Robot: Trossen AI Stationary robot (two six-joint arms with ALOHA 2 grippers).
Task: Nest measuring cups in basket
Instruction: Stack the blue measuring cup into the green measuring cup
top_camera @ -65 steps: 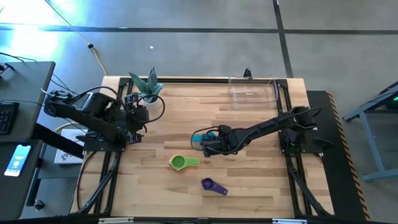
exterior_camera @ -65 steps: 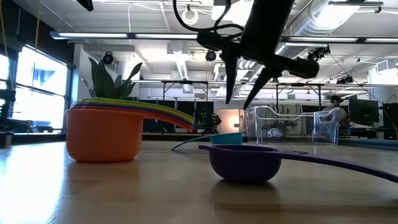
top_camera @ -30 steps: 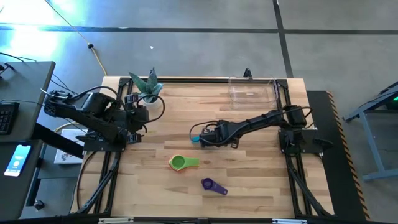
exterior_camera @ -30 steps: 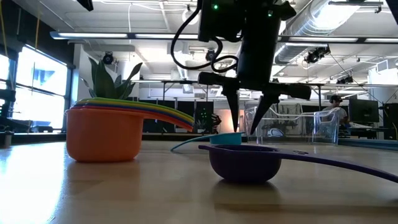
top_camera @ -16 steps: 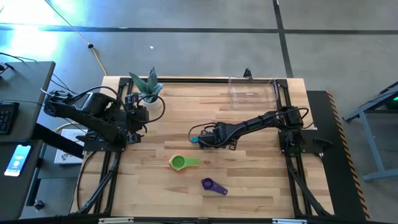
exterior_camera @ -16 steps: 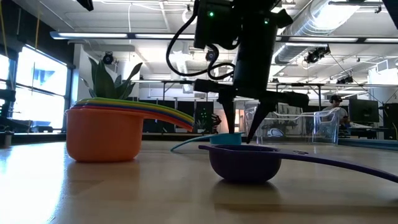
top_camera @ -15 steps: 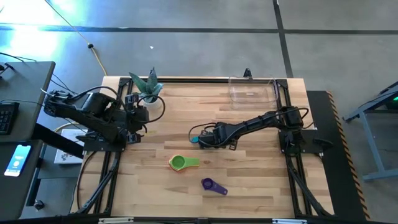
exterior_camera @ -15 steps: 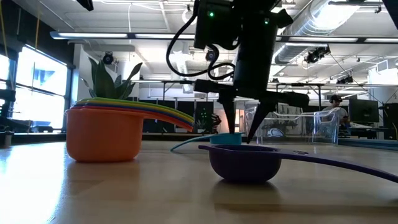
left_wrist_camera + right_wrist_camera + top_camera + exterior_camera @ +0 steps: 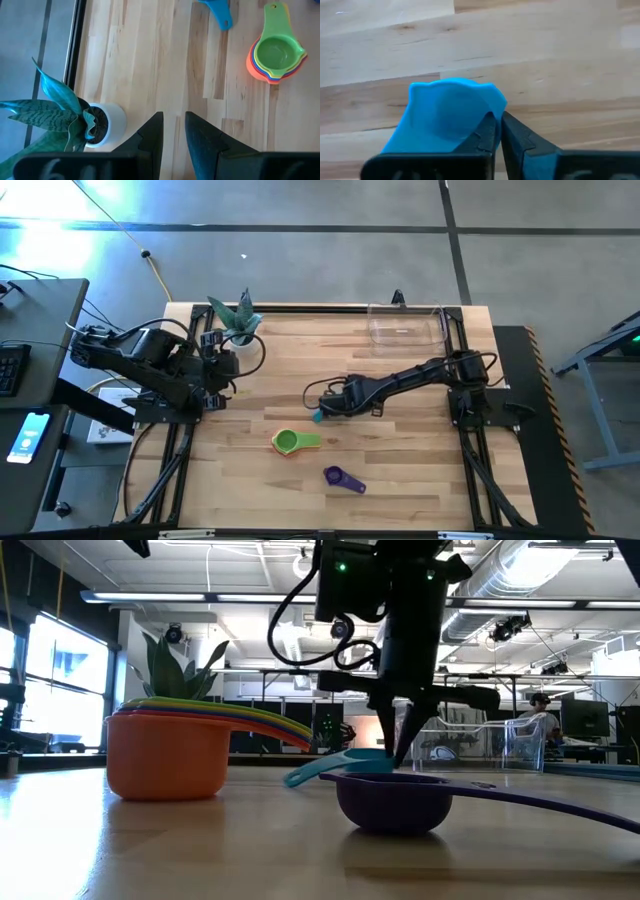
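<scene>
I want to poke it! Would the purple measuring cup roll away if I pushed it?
Probably it slides, not rolls: the purple measuring cup sits upright on its base, and its long flat handle should stop rolling. It looks like thin plastic, so likely light.

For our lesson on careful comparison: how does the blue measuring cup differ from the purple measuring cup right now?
The blue cup is pinched at its rim by the right gripper; the purple cup lies free on the table. The blue cup is tipped, its handle slanting down toward the table; the purple cup sits level. The blue cup is mid-table; the purple one lies nearer the front edge. Both are small handled scoops outside the basket.
</scene>
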